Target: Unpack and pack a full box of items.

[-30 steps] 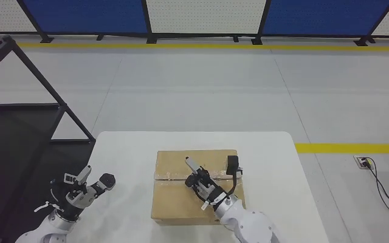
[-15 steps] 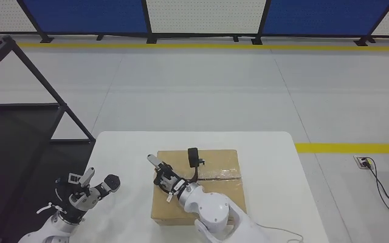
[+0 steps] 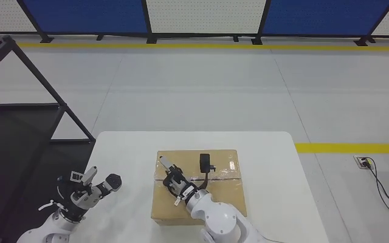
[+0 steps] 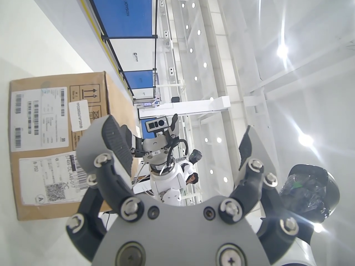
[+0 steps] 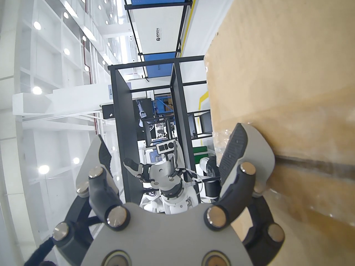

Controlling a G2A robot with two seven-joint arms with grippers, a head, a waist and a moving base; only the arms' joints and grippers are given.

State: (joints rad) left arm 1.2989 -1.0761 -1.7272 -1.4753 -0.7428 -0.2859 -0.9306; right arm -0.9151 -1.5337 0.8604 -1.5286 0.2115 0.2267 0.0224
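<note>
Cardboard, brown and matt, forms the rectangular box (image 3: 231, 188) (image 4: 97, 84) (image 5: 291, 70), which lies closed with the smooth white table (image 3: 121, 152) under it. A strip of clear shiny tape (image 3: 226, 174) runs along the seam of its flaps, and white paper labels (image 4: 38, 117) are stuck on one side wall. Over the box top the right gripper (image 3: 184, 164) (image 5: 169, 139) stands wide open and holds nothing; its ribbed black pads face the empty gap between the fingers. The left gripper (image 3: 100, 177) (image 4: 180, 131), beside the box and apart from it, is also spread open and empty.
</note>
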